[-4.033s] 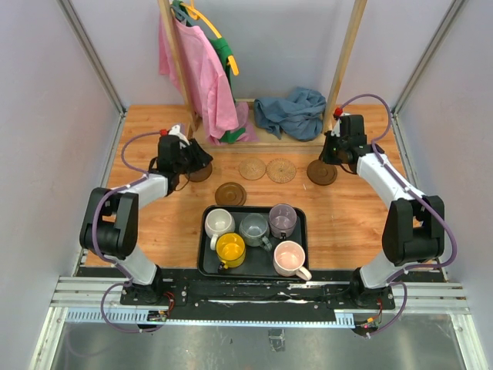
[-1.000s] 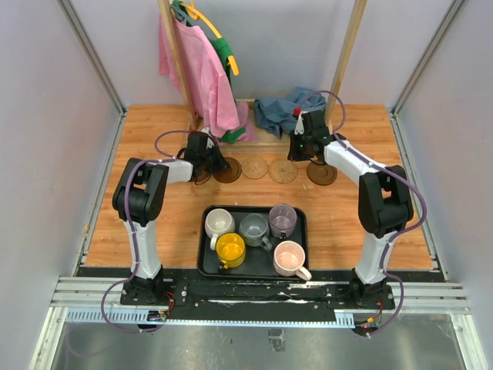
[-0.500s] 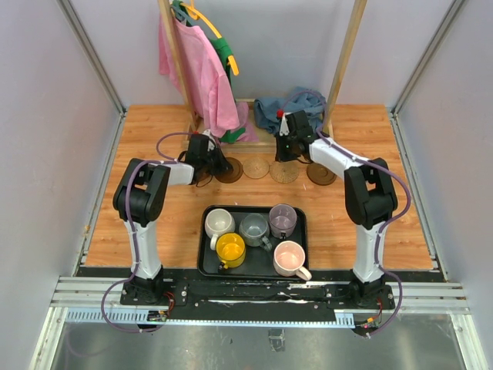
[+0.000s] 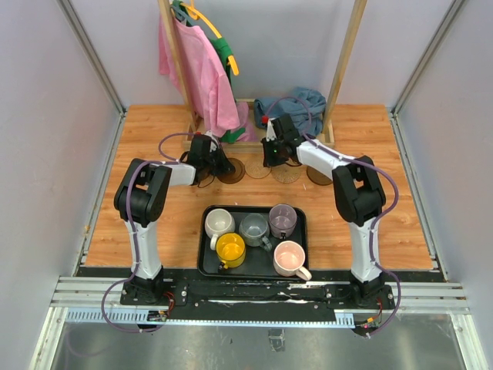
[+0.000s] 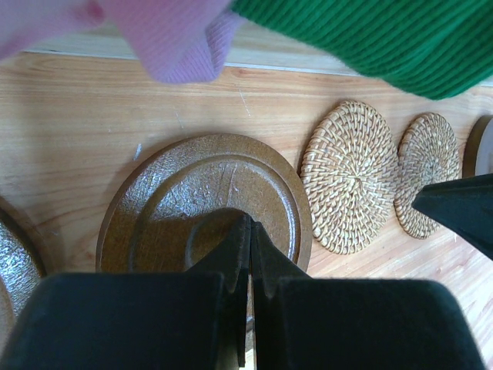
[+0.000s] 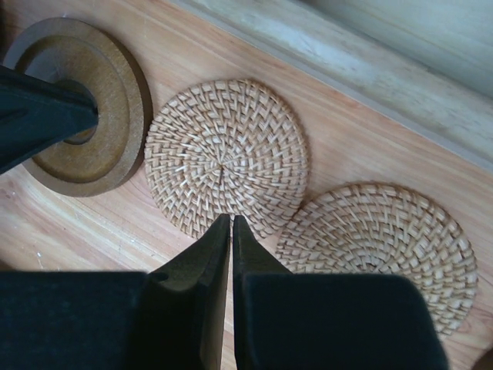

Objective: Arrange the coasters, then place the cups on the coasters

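Right gripper (image 6: 231,221) clenched, empty; tips at near edge of woven coaster (image 6: 226,158), which lies just beyond them, toward frame top. Left gripper (image 5: 248,225) clenched, tip over brown coaster (image 5: 192,181). Cups (image 4: 254,230) wait in tray (image 4: 206,266), lower centre.

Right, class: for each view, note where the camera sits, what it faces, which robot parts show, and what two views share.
Top external: above and behind the robot, looking down on both arms and the tray of cups.
Left wrist: mounted there, looking down past the shut left gripper at a dark brown coaster.
Right wrist: mounted there, looking down past the shut right gripper at two woven coasters.
Shared: both wrist views show that brown coaster and both woven ones.
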You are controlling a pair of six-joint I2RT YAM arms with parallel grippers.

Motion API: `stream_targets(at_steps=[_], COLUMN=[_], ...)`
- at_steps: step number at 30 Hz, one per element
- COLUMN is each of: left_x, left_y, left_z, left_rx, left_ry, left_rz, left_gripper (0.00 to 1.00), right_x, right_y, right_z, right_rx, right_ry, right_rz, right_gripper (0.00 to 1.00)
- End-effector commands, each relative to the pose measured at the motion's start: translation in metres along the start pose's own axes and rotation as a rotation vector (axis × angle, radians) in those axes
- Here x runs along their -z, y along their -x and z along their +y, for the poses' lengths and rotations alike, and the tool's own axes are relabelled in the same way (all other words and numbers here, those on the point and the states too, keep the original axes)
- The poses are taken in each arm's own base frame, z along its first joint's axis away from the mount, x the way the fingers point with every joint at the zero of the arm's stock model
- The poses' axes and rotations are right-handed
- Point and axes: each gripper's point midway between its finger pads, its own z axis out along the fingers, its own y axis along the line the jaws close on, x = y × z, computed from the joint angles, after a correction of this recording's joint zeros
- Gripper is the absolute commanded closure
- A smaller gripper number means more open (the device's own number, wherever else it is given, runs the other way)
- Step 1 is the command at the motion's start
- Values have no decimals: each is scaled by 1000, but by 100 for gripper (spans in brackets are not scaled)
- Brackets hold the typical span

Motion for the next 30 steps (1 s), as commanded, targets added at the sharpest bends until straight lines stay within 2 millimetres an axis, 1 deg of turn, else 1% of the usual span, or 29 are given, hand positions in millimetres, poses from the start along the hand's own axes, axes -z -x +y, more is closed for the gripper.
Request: stream_targets(at_steps=[1,10,17,25,30], left_x=[-4,-3,-3,-2,-3], left_y=[-41,-36,-35,-30,-25], left_z=[17,17,17,18,18], left_rx=[33,23,22,11,5], left_ry=[46,58,60,77,83], left_rz=[117,105,103,93,83], left_gripper=[99,99,99,99,100], right_x=[-8,-18,-24,-15,-11], right_y=[3,-6,-24,-47,-56], right_z=[14,17,15,8,5], right_rx=[35,33,26,19,22], right_ry=[32,42,37,-2,-19], right_rz=[9,37,78,114,124], right_gripper=[94,94,94,95,95])
